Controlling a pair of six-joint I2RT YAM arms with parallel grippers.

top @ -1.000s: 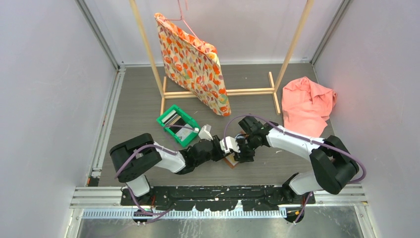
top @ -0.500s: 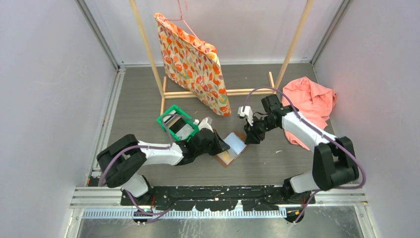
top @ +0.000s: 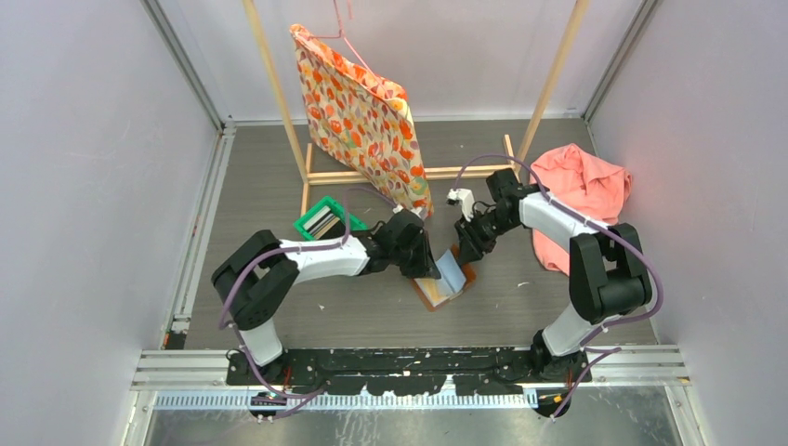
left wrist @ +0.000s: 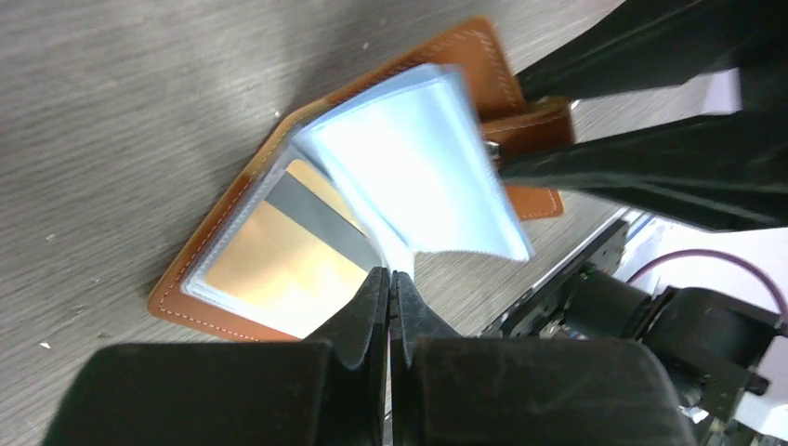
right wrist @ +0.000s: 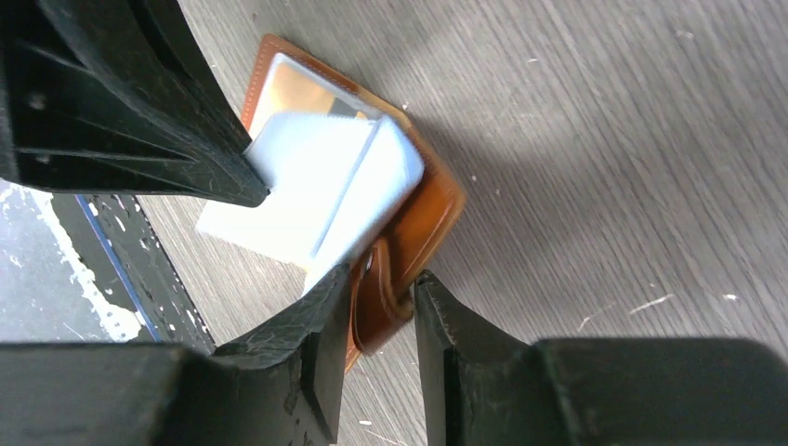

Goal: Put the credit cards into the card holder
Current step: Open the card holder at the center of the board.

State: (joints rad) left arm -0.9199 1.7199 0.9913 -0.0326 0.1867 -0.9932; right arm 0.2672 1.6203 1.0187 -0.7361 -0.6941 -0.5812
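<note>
The brown leather card holder lies open on the table between both grippers. A gold credit card with a grey stripe sits in its bottom clear pocket. Pale clear sleeves stand lifted above it. My left gripper is shut with its tips on a corner of a sleeve. My right gripper straddles the holder's far cover edge, with the strap looped between its fingers. In the top view the left gripper and the right gripper flank the holder. More cards stand in the green bin.
The green bin sits left of the holder, partly under the left arm. A wooden rack with a hanging patterned bag stands behind. A pink cloth lies at the right. Walls close in both sides.
My left gripper shut on a sleeve. My right gripper swung away to the back, then came down onto the holder's far edge and narrowed.
</note>
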